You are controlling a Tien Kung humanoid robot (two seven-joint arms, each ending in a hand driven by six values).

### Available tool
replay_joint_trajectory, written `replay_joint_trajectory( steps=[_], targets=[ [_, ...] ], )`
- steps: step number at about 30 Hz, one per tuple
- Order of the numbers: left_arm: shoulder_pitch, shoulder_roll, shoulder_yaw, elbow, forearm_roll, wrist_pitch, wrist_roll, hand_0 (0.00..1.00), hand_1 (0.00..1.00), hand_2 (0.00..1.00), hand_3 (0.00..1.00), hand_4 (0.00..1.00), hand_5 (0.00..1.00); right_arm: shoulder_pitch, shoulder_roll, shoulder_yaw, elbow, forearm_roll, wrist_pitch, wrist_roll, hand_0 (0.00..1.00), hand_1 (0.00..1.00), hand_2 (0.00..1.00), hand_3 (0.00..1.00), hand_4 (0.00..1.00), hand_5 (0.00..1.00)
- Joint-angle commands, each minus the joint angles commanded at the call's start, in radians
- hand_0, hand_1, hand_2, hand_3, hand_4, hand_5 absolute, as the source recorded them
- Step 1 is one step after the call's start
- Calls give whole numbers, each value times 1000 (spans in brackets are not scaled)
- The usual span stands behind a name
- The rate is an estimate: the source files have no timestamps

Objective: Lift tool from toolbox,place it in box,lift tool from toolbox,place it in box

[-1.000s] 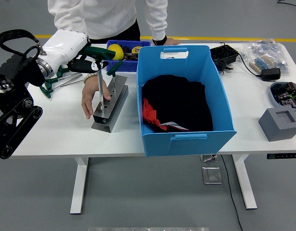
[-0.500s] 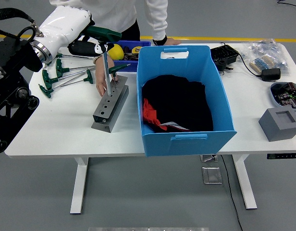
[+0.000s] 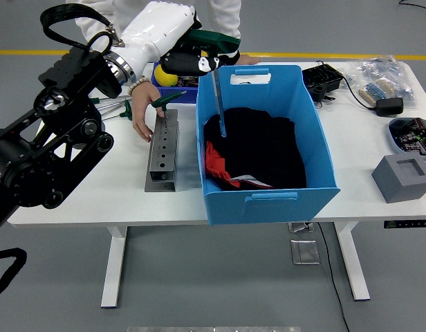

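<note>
Swung rightward since the earlier frames, the left arm now carries the T-handle tool over the blue box, clear of the grey tool holder.
On the white table, the blue box stands at centre with black and red cloth inside; the tool's shaft hangs down into its far-left part. The left hand is clamped on the green handle. Left of the box, the grey tool holder lies flat, and a person's hand rests at its far end beside another green-handled tool standing in it.
</note>
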Motion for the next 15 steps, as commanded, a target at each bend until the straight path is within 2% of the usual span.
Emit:
replay_joint_trajectory(
  steps=[1,7,13,15],
  targets=[
    [-5,-8,9,11,-2,6,-1,116,2,2,74,672,467,1,0,3,0,-3,0,-1,628,622,684,534,787,572],
    [-35,-103,109,138,-32,68,-15,117,2,4,76,672,462,13,-1,-1,0,-19,2,-11,629,623,684,535,787,574],
    [-60,-158,188,238,-87,116,-34,137,2,17,90,680,480,16,-1,25,0,-59,6,-23,629,623,684,534,787,573],
    [-74,-177,232,273,-130,138,-46,137,2,17,90,680,480,17,-2,28,0,-64,7,-25,629,623,684,534,787,573]
  ],
)
